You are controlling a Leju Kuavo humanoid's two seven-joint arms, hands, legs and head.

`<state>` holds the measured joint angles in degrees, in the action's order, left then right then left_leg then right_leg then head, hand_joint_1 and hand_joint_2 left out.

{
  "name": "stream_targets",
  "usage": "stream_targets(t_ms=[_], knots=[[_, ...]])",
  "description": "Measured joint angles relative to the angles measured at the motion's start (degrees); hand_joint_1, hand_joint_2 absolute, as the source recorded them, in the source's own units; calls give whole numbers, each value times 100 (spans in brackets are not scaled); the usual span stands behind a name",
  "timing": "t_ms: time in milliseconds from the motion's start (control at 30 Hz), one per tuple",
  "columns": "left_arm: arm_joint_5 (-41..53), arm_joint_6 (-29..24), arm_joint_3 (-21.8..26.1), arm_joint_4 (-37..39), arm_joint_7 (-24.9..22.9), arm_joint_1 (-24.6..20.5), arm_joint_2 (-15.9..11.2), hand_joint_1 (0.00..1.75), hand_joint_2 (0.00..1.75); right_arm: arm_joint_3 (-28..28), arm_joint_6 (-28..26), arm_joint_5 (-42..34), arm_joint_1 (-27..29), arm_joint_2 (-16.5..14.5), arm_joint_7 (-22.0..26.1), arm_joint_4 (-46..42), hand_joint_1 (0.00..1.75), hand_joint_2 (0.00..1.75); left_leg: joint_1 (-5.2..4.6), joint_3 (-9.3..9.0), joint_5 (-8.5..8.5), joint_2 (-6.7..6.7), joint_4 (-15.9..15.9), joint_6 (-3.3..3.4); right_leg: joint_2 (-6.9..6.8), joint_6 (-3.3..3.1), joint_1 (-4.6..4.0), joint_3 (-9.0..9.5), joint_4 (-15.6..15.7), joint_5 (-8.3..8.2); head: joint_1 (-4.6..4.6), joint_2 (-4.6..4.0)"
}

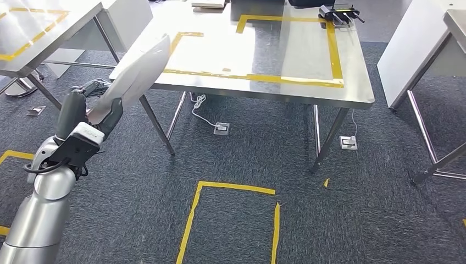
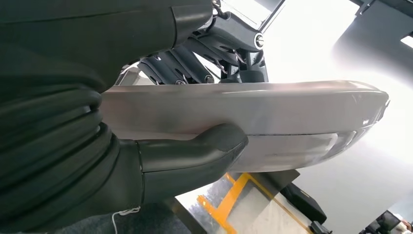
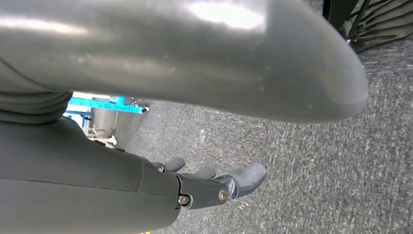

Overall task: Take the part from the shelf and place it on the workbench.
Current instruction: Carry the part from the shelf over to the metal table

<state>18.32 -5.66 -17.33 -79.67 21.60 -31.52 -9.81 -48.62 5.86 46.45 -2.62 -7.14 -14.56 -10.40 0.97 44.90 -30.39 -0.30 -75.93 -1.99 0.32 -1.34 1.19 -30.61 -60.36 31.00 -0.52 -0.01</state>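
My left hand (image 1: 88, 113) grips a long, curved silver-white part (image 1: 137, 74), raised at the left of the head view with its far end over the near left corner of the steel workbench (image 1: 308, 91). In the left wrist view the thumb (image 2: 195, 153) presses one face of the part (image 2: 272, 109) and the dark fingers wrap the other side. My right hand (image 3: 214, 187) hangs above the dark carpet with its fingers apart and nothing in them.
The workbench carries yellow tape outlines (image 1: 286, 78) and a black device (image 1: 339, 14) at its far edge. More steel tables stand at far left (image 1: 38, 33) and right (image 1: 439, 49). Floor sockets (image 1: 221, 128) with a white cable lie under the bench; yellow tape (image 1: 192, 220) marks the carpet.
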Motion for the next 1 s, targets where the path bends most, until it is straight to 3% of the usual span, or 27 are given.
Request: stream_targets(t_ms=[33, 100, 133, 167, 233, 300, 367, 400, 467, 500, 533, 567, 633, 667, 700, 733, 800, 867, 900, 967, 1000], knots=[[12, 7, 0, -1, -1, 13, 1, 175, 175, -1, -2, 0, 4, -1, 0, 0, 0, 0, -32, 22, 229, -1, 157, 58, 4, -6, -19, 83, 5, 62, 0, 0], [32, 16, 0, -3, 0, 20, 2, 175, 175, -2, -5, 0, 13, -9, 0, 2, 0, 0, -136, -186, 792, -4, 896, 215, 11, 0, -39, 260, 41, 190, 4, 0], [39, 21, 0, -5, 0, 18, 2, 175, 175, -2, -7, 1, 16, -19, 10, 4, 0, 0, -189, -330, 954, -2, 1235, 287, 15, 18, -44, 329, 76, 244, 8, 1], [52, 27, -1, -7, -1, 14, 2, 175, 175, -2, -8, 1, 19, -29, 24, 7, 0, 0, -230, -445, 999, -2, 1476, 334, 15, 44, -43, 378, 123, 282, 12, 1], [89, 39, -3, -11, -8, 8, 4, 175, 175, -4, -16, 4, 18, -39, 47, 10, 0, 0, -257, -584, 894, -2, 1679, 369, 5, 110, -42, 462, 182, 268, 17, 1], [137, 44, -8, -30, -23, 12, 18, 175, 175, -6, -24, 15, 10, -38, 7, 10, 0, 0, -229, -746, 824, -10, 1841, 382, -8, 160, -45, 409, -6, 125, 21, 1], [184, 44, -11, -44, -40, 13, 41, 175, 175, -6, -27, 31, -5, -37, -35, 10, 0, 0, -206, -959, 761, -12, 1978, 407, -6, 180, -52, 45, -577, 6, 29, 1], [203, 43, -14, -44, -46, 18, 59, 175, 175, -6, -27, 39, -5, -33, -36, 10, 0, 0, -208, -1050, 711, -12, 2016, 417, -6, 184, -54, -207, -907, 57, 34, 1], [239, 43, -20, -44, -63, 47, 94, 175, 175, -6, -27, 56, 14, -23, -19, 10, 0, 0, -208, -1219, 577, -23, 2038, 420, -6, 207, -54, -685, -1301, 420, 34, 1], [254, 43, -23, -45, -73, 65, 109, 175, 175, -6, -26, 62, 29, -18, -16, 10, 0, 0, -207, -1315, 496, -31, 2038, 413, -7, 222, -49, -842, -1308, 592, 36, 0], [265, 43, -25, -45, -85, 80, 121, 175, 175, -6, -25, 66, 42, -15, -17, 10, 0, 0, -203, -1420, 412, -39, 2035, 402, -7, 240, -39, -933, -1188, 649, 34, 0], [276, 44, -26, -47, -98, 91, 132, 175, 175, -6, -23, 69, 53, -14, -17, 10, 0, 0, -197, -1532, 319, -42, 2027, 383, -8, 265, -22, -960, -940, 523, 34, 0], [300, 51, -27, -51, -116, 109, 153, 175, 175, -6, -21, 70, 77, -18, -6, 15, 0, 0, -192, -1705, 114, -47, 1968, 329, -33, 318, 25, -922, -267, -216, 39, 1], [316, 56, -28, -61, -124, 113, 165, 175, 175, -7, -20, 70, 81, -21, 11, 19, 0, 0, -195, -1752, 11, -55, 1928, 293, -57, 308, 29, -889, -25, -567, 41, 1], [333, 65, -31, -76, -134, 115, 174, 175, 175, -7, -17, 68, 80, -23, 32, 22, 0, 0, -198, -1787, -78, -62, 1902, 256, -75, 274, 23, -862, 108, -798, 41, 1], [347, 73, -33, -96, -141, 113, 181, 175, 175, -8, -15, 66, 71, -25, 46, 24, 0, 0, -193, -1832, -126, -74, 1852, 221, -95, 216, 5, -840, 142, -858, 42, 1], [373, 94, -40, -138, -156, 99, 195, 175, 175, -13, -14, 60, 45, -24, 44, 23, 0, 0, -165, -1765, -72, -70, 1643, 159, -81, 101, -11, -749, 130, -799, 34, 0], [397, 115, -52, -160, -163, 88, 209, 175, 175, -23, -17, 55, 31, -20, 40, 22, 0, 0, -139, -1378, 98, -45, 1000, 110, -74, 18, -8, -632, 143, -718, 23, 0], [408, 126, -60, -161, -171, 91, 215, 175, 175, -31, -19, 52, 30, -17, 43, 21, 0, 0, -131, -1107, 75, -30, 615, 86, -71, -5, -8, -565, 155, -659, 21, 1], [434, 152, -72, -149, -199, 99, 224, 175, 175, -48, -22, 46, 33, -10, 50, 21, 0, 0, -120, -619, -306, -21, 99, 61, -60, -17, -8, -408, 162, -524, 20, 1], [447, 167, -78, -140, -214, 104, 231, 175, 175, -58, -23, 43, 35, -9, 49, 21, 0, 0, -117, -466, -547, -17, 46, 60, -50, -14, -8, -319, 163, -452, 19, 1]])
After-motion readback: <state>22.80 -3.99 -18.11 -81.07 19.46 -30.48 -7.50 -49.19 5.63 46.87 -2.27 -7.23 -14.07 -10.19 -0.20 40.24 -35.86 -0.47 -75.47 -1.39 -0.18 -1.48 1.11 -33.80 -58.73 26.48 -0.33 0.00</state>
